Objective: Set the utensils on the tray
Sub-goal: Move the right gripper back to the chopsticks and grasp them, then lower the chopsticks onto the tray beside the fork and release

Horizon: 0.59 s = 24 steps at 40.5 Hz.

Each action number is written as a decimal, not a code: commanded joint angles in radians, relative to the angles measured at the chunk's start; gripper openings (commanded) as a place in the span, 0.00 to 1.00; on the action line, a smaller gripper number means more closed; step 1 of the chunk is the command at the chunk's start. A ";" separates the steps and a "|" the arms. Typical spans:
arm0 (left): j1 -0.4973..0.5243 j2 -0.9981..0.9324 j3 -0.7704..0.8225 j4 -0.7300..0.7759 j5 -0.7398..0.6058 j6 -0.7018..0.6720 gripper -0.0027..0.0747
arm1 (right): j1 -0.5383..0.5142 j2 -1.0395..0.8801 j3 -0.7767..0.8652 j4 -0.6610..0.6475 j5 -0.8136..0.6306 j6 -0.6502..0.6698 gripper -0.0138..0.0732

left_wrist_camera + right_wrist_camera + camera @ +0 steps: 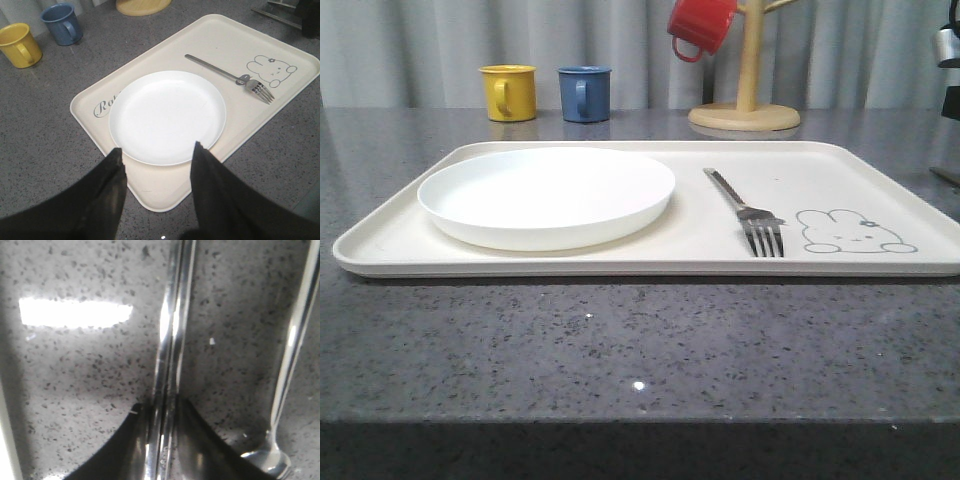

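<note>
Right tool (165, 440) pinches chopsticks (170, 340) beside spoon (292, 350); left tool (157, 160) spread.

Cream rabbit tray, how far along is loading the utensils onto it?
Done: the round white plate and silver metal fork lie on the cream rectangular tray. In hand: the right gripper has its jaws closed on the flat metal chopsticks. Left: those chopsticks and the metal spoon on the counter.

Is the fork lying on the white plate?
No. In the front view the fork lies on the bare tray surface, apart from the plate.
</note>
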 commanded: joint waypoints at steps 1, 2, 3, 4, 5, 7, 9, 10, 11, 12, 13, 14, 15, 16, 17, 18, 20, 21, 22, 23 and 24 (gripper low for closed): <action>-0.008 -0.004 -0.024 -0.013 -0.073 -0.005 0.41 | -0.004 -0.036 -0.019 0.008 0.017 -0.016 0.25; -0.008 -0.004 -0.024 -0.013 -0.073 -0.005 0.41 | -0.004 -0.036 -0.019 0.008 0.017 -0.016 0.24; -0.008 -0.004 -0.024 -0.013 -0.073 -0.005 0.41 | -0.004 -0.036 -0.019 0.008 0.016 -0.016 0.23; -0.008 -0.004 -0.024 -0.013 -0.073 -0.005 0.41 | -0.004 -0.036 -0.019 0.008 0.015 -0.016 0.22; -0.008 -0.004 -0.024 -0.013 -0.073 -0.005 0.41 | -0.004 -0.036 -0.019 0.008 0.015 -0.016 0.22; -0.008 -0.004 -0.024 -0.013 -0.073 -0.005 0.41 | -0.004 -0.036 -0.019 0.008 0.014 -0.016 0.22; -0.008 -0.004 -0.024 -0.013 -0.073 -0.005 0.41 | -0.004 -0.036 -0.025 0.008 0.020 -0.016 0.22; -0.008 -0.004 -0.024 -0.013 -0.073 -0.005 0.41 | -0.004 -0.039 -0.026 0.012 0.027 -0.016 0.22; -0.008 -0.004 -0.024 -0.013 -0.073 -0.005 0.41 | -0.002 -0.042 -0.030 0.017 0.033 -0.015 0.22; -0.008 -0.004 -0.024 -0.013 -0.073 -0.005 0.41 | 0.000 -0.046 -0.035 0.025 0.039 -0.015 0.22; -0.008 -0.004 -0.024 -0.013 -0.073 -0.005 0.41 | 0.001 -0.052 -0.039 0.035 0.043 -0.015 0.22; -0.008 -0.004 -0.024 -0.013 -0.073 -0.005 0.41 | 0.006 -0.057 -0.043 0.044 0.044 -0.015 0.22; -0.008 -0.004 -0.024 -0.013 -0.073 -0.005 0.41 | 0.012 -0.067 -0.050 0.055 0.044 -0.015 0.22; -0.008 -0.004 -0.024 -0.013 -0.073 -0.005 0.41 | 0.017 -0.074 -0.055 0.071 0.045 -0.015 0.22; -0.008 -0.004 -0.024 -0.013 -0.073 -0.005 0.41 | 0.024 -0.082 -0.061 0.084 0.045 -0.015 0.22; -0.008 -0.004 -0.024 -0.013 -0.073 -0.005 0.41 | 0.036 -0.092 -0.070 0.098 0.047 -0.015 0.22; -0.008 -0.004 -0.024 -0.013 -0.073 -0.005 0.41 | 0.061 -0.107 -0.088 0.133 0.054 -0.015 0.22; -0.008 -0.004 -0.024 -0.013 -0.073 -0.005 0.41 | 0.074 -0.112 -0.095 0.141 0.056 -0.015 0.22; -0.008 -0.004 -0.024 -0.013 -0.073 -0.005 0.41 | 0.088 -0.116 -0.101 0.156 0.056 -0.015 0.22; -0.008 -0.004 -0.024 -0.013 -0.073 -0.005 0.41 | 0.107 -0.120 -0.111 0.170 0.057 -0.015 0.22; -0.008 -0.004 -0.024 -0.013 -0.073 -0.005 0.41 | 0.123 -0.120 -0.116 0.176 0.056 -0.014 0.22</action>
